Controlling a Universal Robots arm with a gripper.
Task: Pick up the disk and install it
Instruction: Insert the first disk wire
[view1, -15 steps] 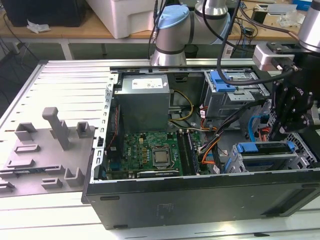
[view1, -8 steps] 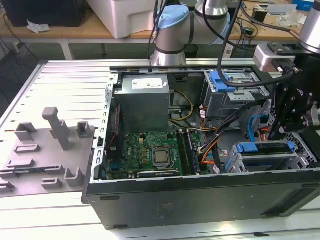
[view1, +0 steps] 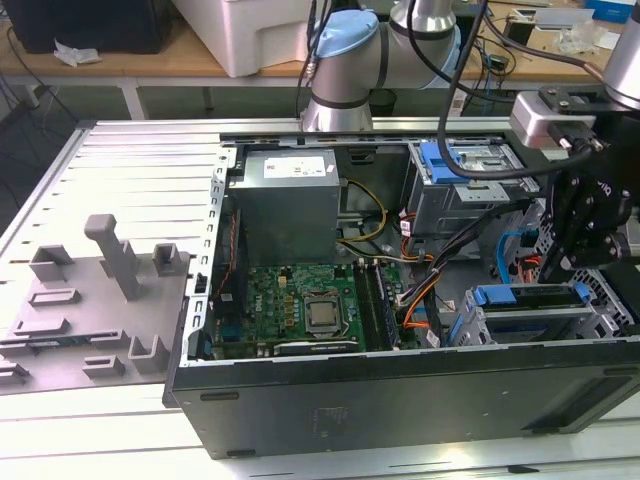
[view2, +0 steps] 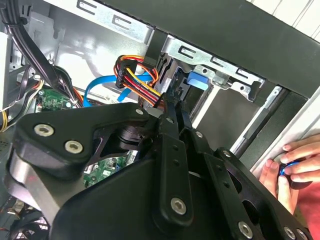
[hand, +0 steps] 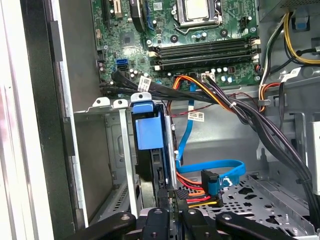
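I cannot read the print on the power supply's white sticker (view1: 300, 167). One disk (hand: 149, 125) stands on edge in the drive cage (hand: 122, 150), mostly hidden behind its blue bracket. My gripper (hand: 172, 220) is right at its end, but I cannot tell whether it is gripping. One person's two hands hold a small dark device beyond the case (view1: 400, 400) edge.

disk (hand: 149, 127) (blue-bracketed), seemingly seated in bay (hand: 112, 150)

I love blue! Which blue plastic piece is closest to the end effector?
The blue bracket on the nearer cage in the exterior view, right beside the end effector. The other blue latch sits atop the farther cage.
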